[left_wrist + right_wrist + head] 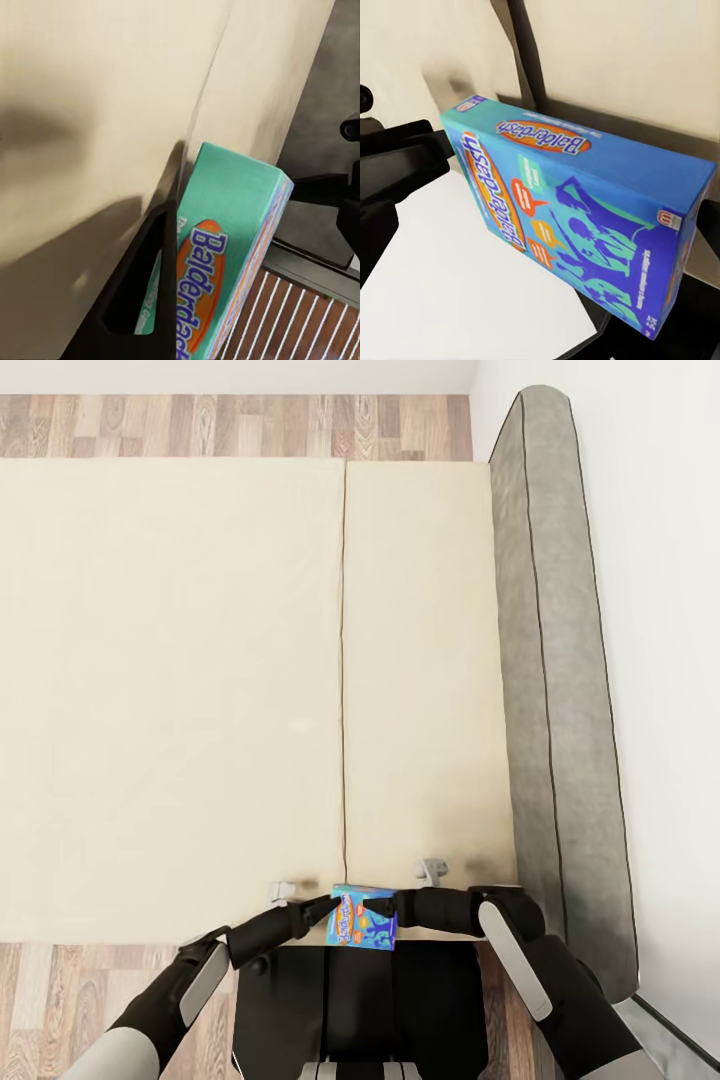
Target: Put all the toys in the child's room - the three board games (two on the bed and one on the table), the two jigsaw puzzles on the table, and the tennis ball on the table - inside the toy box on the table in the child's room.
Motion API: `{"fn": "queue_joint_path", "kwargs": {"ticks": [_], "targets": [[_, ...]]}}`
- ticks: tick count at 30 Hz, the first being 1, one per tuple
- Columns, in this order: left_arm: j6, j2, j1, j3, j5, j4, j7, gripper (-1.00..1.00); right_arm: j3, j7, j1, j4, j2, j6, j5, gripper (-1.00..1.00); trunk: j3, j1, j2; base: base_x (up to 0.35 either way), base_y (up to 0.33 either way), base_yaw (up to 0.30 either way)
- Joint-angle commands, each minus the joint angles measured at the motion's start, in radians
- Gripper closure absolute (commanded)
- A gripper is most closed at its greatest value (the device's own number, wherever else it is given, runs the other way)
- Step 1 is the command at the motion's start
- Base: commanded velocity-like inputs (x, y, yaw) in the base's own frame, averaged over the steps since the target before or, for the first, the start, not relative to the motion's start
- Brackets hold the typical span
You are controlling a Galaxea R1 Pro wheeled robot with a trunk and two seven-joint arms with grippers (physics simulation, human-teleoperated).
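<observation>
A blue board game [362,932] with big figures on its lid hangs between my two grippers, just off the near edge of the bed [200,690]. My left gripper [322,908] meets its left end. In the left wrist view one dark finger [139,296] lies flat against the box's teal side [225,247], so the jaws look shut on it. My right gripper [400,908] touches the box's right end, and its hold cannot be made out. The right wrist view looks onto the lid [577,217]. The toy box, table, jigsaw puzzles and tennis ball are out of view.
The beige mattress has a seam down its middle, and the grey headboard [560,690] runs along the right by the white wall. Wood-plank floor [60,1000] shows at the near left and at the far edge. My dark base [360,1010] sits right under the box.
</observation>
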Motion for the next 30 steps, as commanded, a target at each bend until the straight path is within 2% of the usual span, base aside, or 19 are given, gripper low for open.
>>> {"fn": "queue_joint_path", "kwargs": {"ticks": [1,30], "targets": [[0.012,0.002,0.001,-0.004,0.001,0.002,0.082,-1.00,0.001,0.007,0.000,-0.001,0.000,0.007,-0.020,-1.00,-0.001,0.000,-0.001,0.000,0.000,0.000],[-0.064,0.006,0.022,-0.005,0.000,0.003,0.083,-1.00,-0.001,0.008,-0.004,0.000,-0.002,0.008,-0.021,-1.00,-0.001,0.000,-0.001,0.000,0.000,0.000]]}}
